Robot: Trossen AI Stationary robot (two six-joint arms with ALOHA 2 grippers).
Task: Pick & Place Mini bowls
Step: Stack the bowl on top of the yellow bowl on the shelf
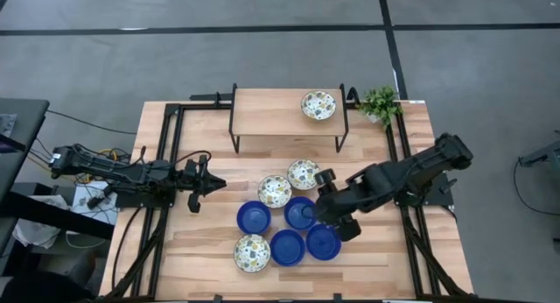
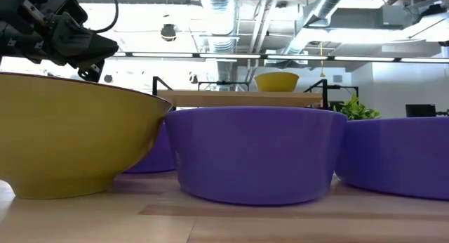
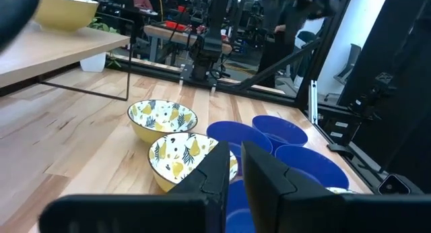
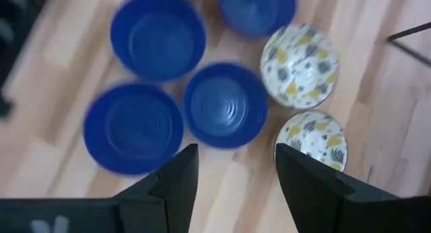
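Mini bowls (image 1: 289,226) sit bunched in the middle of the table, and one floral bowl (image 1: 318,104) is up on the shelf (image 1: 262,110). From above, the right gripper (image 1: 317,207) hangs over the bunch. Its wrist view shows open, empty jaws. The left gripper (image 3: 232,167) is nearly shut, waiting aside. A bump could push neighbouring bowls.

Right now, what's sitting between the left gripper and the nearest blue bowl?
Nothing: in the high view only bare tabletop lies between the left gripper and the nearest blue bowl.
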